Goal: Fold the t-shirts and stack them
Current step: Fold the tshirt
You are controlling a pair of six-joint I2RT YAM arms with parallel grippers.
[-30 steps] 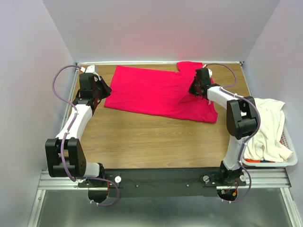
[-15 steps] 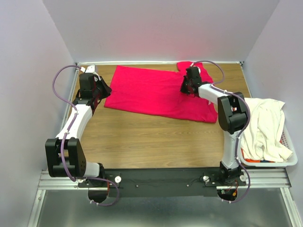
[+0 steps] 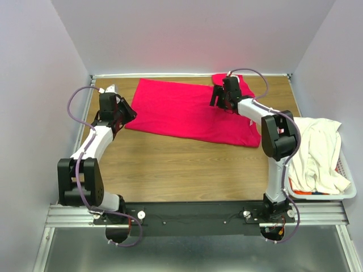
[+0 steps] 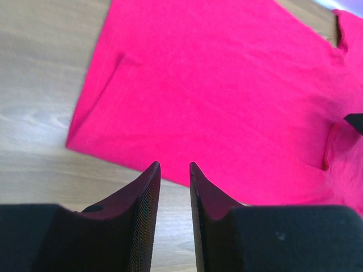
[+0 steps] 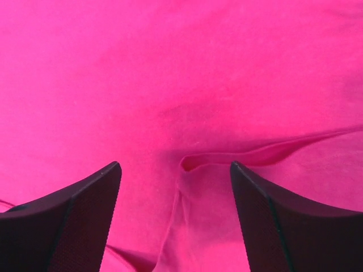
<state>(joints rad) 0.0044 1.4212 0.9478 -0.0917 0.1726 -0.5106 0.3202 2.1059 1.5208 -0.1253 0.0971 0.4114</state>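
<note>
- Right gripper (image 3: 221,99) hangs over the red t-shirt (image 3: 181,110) near its sleeve; left gripper (image 3: 126,111) sits beside the hem corner.
- Left wrist: fingers nearly together, empty, hem just ahead; widen first.
- Right wrist: jaws wide, empty, straddling a crease; descend squarely.

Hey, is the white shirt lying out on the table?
No, the cream-white t-shirt is heaped in the laundry basket at the right edge; only the red t-shirt lies on the table.
</note>
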